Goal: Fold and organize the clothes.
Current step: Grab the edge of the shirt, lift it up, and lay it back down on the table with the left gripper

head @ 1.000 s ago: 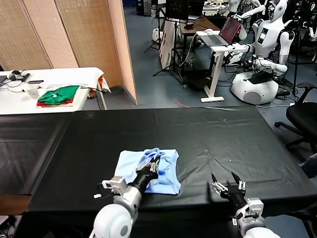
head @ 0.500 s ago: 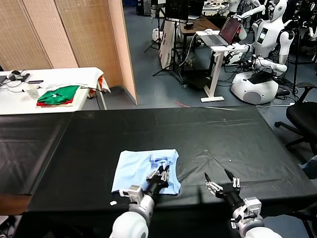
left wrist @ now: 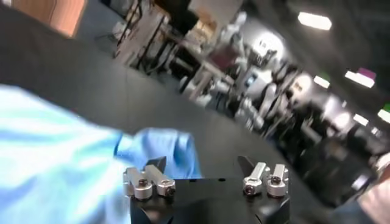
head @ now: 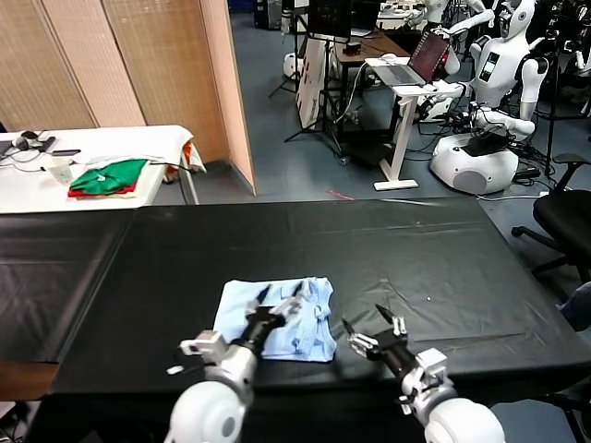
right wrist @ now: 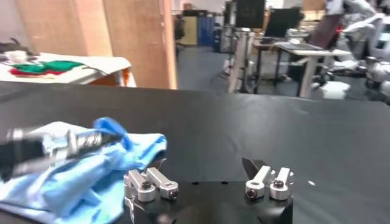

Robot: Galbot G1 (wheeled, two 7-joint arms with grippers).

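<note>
The clothes are one pale blue T-shirt (head: 305,332), lying folded in a small rumpled bundle on the black table (head: 416,249), near its front edge. My left gripper (head: 279,303) hovers low over the shirt's middle, jaws open, with no cloth between them. In the left wrist view the shirt (left wrist: 61,152) spreads under and beside the open left gripper (left wrist: 201,163). My right gripper (head: 362,319) is open just to the right of the shirt's right edge, above bare table. The right wrist view shows the shirt (right wrist: 91,176) beside the empty right gripper (right wrist: 204,163), with the left gripper (right wrist: 61,146) lying over the cloth.
A white side table (head: 28,189) at the back left holds green and red folded garments (head: 109,177). A black office chair (head: 563,217) stands at the right. Beyond the table are a laptop desk (head: 406,78) and parked robots (head: 489,120).
My left gripper has opened and let go of the shirt, whose lifted fold has dropped flat. My right gripper has moved left, close to the shirt's right edge.
</note>
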